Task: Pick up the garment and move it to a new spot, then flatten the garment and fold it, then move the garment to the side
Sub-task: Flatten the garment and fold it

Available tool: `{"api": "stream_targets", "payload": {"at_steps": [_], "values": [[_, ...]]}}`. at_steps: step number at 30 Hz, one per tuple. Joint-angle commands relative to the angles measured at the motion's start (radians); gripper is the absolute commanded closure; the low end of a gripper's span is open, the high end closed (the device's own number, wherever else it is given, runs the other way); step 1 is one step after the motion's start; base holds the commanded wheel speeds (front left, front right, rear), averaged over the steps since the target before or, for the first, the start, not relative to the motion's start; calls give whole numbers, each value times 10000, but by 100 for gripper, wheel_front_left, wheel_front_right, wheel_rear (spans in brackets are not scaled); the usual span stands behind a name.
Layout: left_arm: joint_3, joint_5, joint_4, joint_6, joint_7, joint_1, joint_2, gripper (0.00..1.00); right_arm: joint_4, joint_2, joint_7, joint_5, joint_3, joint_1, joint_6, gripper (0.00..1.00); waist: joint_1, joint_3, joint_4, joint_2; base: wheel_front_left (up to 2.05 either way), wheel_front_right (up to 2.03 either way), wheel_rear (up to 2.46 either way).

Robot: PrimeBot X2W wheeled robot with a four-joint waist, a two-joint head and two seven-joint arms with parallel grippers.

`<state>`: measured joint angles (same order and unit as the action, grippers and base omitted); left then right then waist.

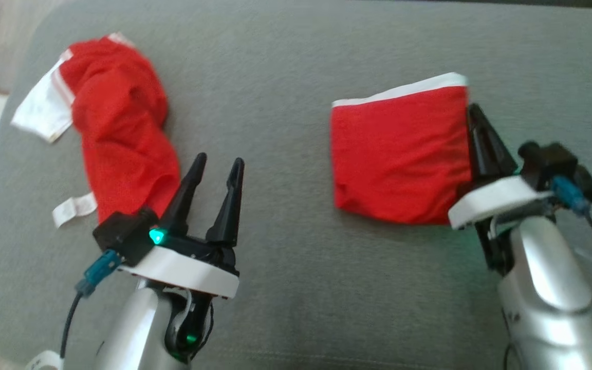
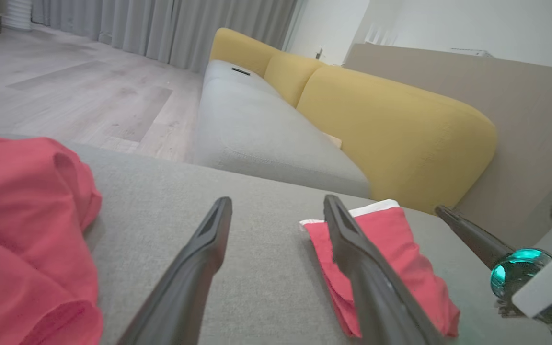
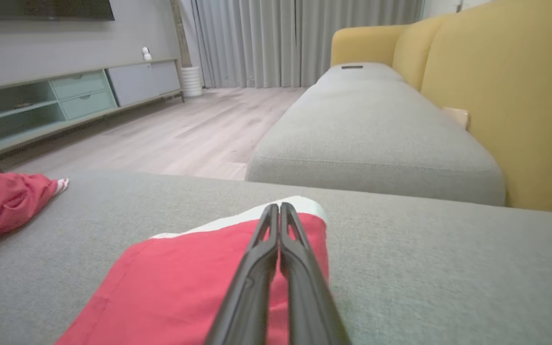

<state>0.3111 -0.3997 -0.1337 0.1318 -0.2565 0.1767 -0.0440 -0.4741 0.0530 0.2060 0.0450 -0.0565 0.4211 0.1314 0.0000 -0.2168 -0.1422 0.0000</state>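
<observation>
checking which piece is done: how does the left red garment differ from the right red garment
The left red garment is crumpled into a long bunch; the right red garment lies folded flat, nearly square. The left one lies beside the open left gripper; the shut right gripper is at the right one's edge. Both are red with white trim, on the grey cushion.

The right end effector [image 1: 475,110] hides the right edge of the folded garment [image 1: 399,154]; whether it pinches cloth is unclear.
</observation>
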Motion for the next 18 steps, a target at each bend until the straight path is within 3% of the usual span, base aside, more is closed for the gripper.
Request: {"api": "stream_targets", "payload": {"at_steps": [1,7,12,18], "values": [[-245,-73,261,-11,-53,398,-62,0,-17,-27,-39,-195,-48,527,-7,100,0,-496,-594,0,0,0,0],[-134,-250,237,-11,-53,577,-62,0,-1752,-13,-261,-1288,1275,1584,-7,100,0,-818,-1269,0,0,0,0],[-134,-277,223,-11,-53,568,-62,0,-3228,1,-539,-2159,2162,2096,-7,100,0,-892,-1433,0,0,0,0],[-144,-308,156,-11,-53,565,-62,0,-4126,-21,-4,-2415,2356,2594,-7,100,0,-728,-1424,0,0,0,0]]}}
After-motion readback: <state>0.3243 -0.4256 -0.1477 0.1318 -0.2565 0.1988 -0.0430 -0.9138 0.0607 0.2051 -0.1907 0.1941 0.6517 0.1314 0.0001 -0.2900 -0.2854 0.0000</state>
